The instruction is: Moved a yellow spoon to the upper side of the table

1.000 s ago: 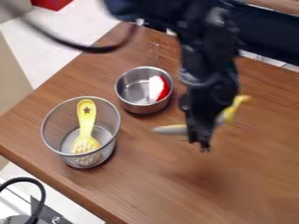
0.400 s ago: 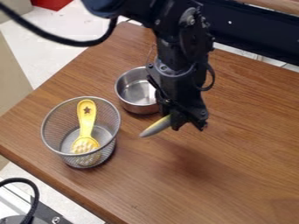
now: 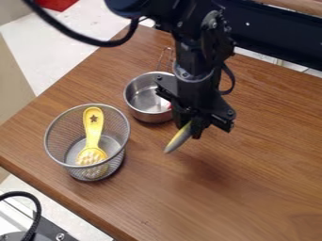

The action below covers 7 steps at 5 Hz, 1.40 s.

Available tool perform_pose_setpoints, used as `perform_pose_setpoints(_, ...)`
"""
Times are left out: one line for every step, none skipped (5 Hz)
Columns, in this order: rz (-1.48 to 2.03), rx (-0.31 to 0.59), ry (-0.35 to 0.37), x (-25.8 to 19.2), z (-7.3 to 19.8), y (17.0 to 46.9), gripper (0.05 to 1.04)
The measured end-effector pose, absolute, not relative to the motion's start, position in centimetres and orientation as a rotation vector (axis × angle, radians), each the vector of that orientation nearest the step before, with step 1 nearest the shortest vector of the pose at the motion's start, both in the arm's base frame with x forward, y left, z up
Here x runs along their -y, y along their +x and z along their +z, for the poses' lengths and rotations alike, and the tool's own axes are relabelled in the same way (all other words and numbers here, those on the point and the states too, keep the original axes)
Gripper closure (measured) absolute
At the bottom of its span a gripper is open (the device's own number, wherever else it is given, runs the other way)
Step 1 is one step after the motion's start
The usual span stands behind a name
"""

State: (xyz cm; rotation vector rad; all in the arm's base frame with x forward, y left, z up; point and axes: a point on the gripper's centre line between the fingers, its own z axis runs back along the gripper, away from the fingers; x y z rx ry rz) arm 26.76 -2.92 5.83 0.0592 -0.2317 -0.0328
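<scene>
Pincer's [image 3: 194,130] got the yellow-and-grey spoon [image 3: 179,139] clamped, tilted over the middle of the tabletop [image 3: 252,207], just right of the mesh basket [image 3: 70,171] and nearer than the metal pot [image 3: 143,98].

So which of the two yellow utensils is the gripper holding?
The yellow and gray spoon, slanting tip-down from the gripper. The other, a yellow slotted spatula with a star on its handle, is in the wire mesh basket.
</scene>
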Motion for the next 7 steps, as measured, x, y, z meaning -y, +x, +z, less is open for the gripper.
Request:
perform_pose_setpoints(0.002, 0.213, -0.001, 2.4, 6.2, 28.4, 0.851)
perform_pose_setpoints(0.023, 0.192, -0.010, 2.6, 5.5, 30.0, 0.851)
perform_pose_setpoints(0.023, 0.178, -0.020, 3.6, 5.3, 31.6, 0.851)
perform_pose_setpoints(0.029, 0.153, -0.048, 4.6, 4.0, 33.9, 0.851)
perform_pose_setpoints(0.065, 0.188, -0.029, 5.8, 3.0, 36.2, 0.851)
perform_pose_setpoints(0.087, 0.210, -0.034, 7.0, 2.7, 38.1, 0.851)
perform_pose_setpoints(0.082, 0.215, -0.074, 7.4, 2.7, 38.8, 0.851)
